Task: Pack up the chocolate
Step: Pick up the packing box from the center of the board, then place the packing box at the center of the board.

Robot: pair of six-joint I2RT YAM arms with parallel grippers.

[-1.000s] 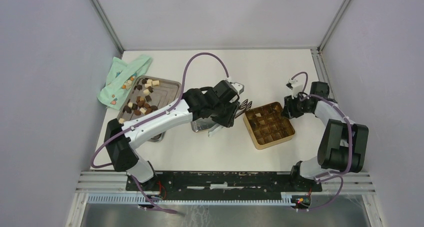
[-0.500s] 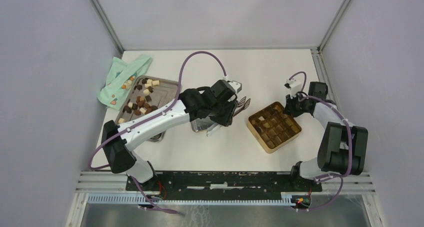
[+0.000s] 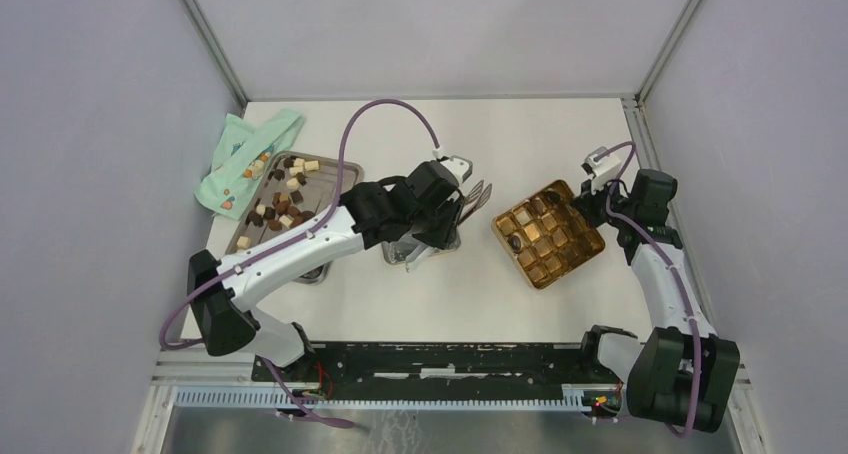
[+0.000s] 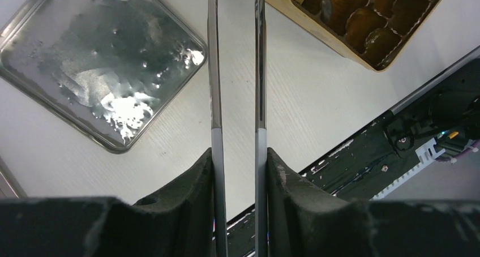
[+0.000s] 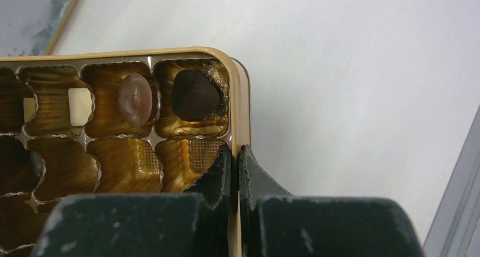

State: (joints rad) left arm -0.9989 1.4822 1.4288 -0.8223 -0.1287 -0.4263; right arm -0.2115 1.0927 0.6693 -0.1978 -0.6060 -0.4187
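**Top view.** Most of the chocolate [image 3: 280,199] was seen loose on the tray [image 3: 335,164] at the left of the surface [image 3: 450,304], with dark, brown and cream chunks mixed. A green bag [image 3: 245,159] was noted against the tray's far-left corner. The left arm [image 3: 300,244] was stretched to the middle, above a small tray [image 3: 396,258]. The tweezers [image 3: 476,196] were seen projecting from the left jaws toward the tin [image 3: 513,256], their tips apart from it. The tin was set cornerwise, right of centre. One dark piece [image 3: 515,242] was made out in a compartment near its left corner. The right arm [image 3: 650,204] was bent in to the tin's far-right edge, where the right jaws were placed.

**Left wrist.** The left jaws were found partly closed on the tweezers, one blade pressed against each finger [image 4: 189,180]. The blades were held parallel with a gap between them, and their tips were cut off by the top of the frame. The small tray was seen at upper left and a corner of the tin at upper right. The dark piece was noted in a compartment beside the tin's wall.

**Right wrist.** The right jaws were found clamped tight on the tin's side wall, one finger inside a compartment and the other outside. A dark chunk [image 5: 195,95] was recorded in the corner compartment, and a brown chunk [image 5: 135,98] in the one beside it. A pale square in the next compartment could not be identified.
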